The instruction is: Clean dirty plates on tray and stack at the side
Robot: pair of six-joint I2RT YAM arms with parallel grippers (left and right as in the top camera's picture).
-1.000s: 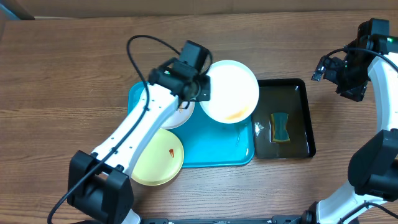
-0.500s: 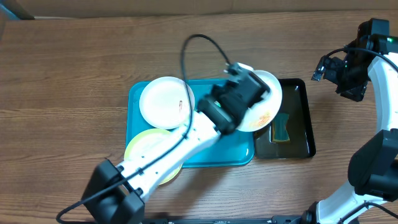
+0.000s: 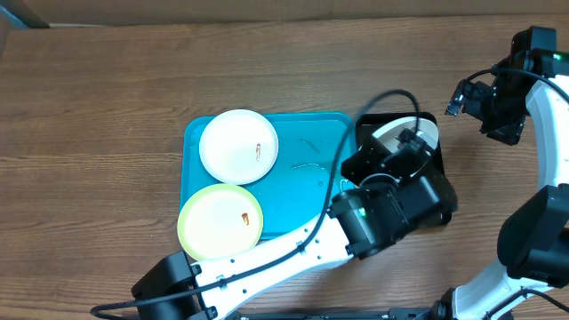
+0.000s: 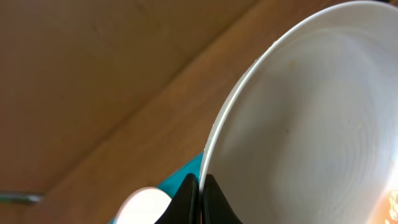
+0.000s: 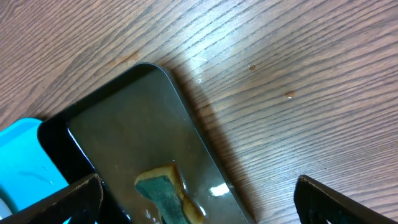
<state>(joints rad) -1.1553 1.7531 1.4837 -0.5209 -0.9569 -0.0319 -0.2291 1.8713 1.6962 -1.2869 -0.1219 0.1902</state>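
When you look at the left claw [image 4: 200, 198], Ben, what is it doing?

It is pinching the thin edge of a white plate [image 4: 298, 124], Mia. Its two black fingers [image 4: 183, 208] press on the rim, one on each side.

Where is that plate?

Over the black tray [image 3: 433, 122], which sits at 3 o'clock from the blue tray [image 3: 311, 182]. From above, the arm hides most of it, so I cannot tell if it touches. A sponge [image 5: 163, 185] lies in the black tray.

Will the plate be hard to hold?

I think so. It looks hard and smooth, so it could slip, and it may break if it drops. It does not look heavy. The rim is the best spot to grab, so the pinch should be firm.

And the right claw [image 5: 199, 200]?

Its fingers are spread wide with nothing between them. It hangs above the table [image 5: 280, 74], at 2 o'clock from the black tray.

What about the other plates?

A second white plate [image 3: 237, 146] lies on the blue tray at 10 o'clock. A green plate [image 3: 220, 221] lies at 8 o'clock, poking over the corner. Each has a small orange spot. None is stacked at the side yet.
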